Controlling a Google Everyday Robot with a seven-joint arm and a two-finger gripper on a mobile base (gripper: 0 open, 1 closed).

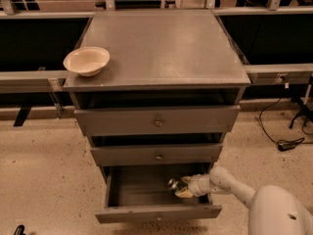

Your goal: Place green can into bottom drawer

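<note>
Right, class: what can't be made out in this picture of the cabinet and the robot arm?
All in the camera view:
1. The can: only a shiny end shows; the tool, down in the open bottom drawer, covers the rest.
2. Whether the can touches the drawer floor: too dark there.
3. The robot body: cut off by the lower right edge.

Gripper (179, 187) sits inside the open bottom drawer (157, 212), right half, open overhead.
Middle drawer (156, 154) front is behind the claw and leaves a straight lift free. Left of claw: bare drawer floor, room to move. Right: side wall close beside the wrist. Toward camera: low front panel, open gap above it.
</note>
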